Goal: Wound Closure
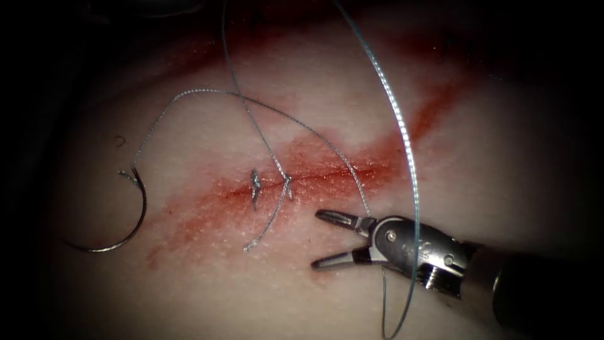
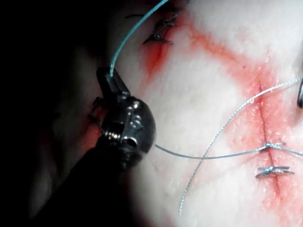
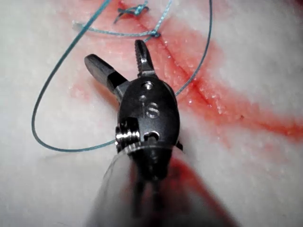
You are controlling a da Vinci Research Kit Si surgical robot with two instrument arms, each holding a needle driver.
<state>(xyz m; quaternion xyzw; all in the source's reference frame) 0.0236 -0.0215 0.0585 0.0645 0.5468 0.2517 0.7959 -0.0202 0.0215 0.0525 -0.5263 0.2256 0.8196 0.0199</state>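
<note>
Cut judged partly closed, its right stretch unstitched. Nearest, right hand spread and empty just below it; beyond, two stitches across its left part, needle lying loose on the tissue left of the cut, not in it. Farthest, left hand pressed together, apparently pinching the thread.

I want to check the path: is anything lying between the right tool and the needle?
Yes. The open, empty right tool sits right of the stitches; the needle lies free on the tissue at far left. Between them lie the loose thread tail and a knot.
</note>
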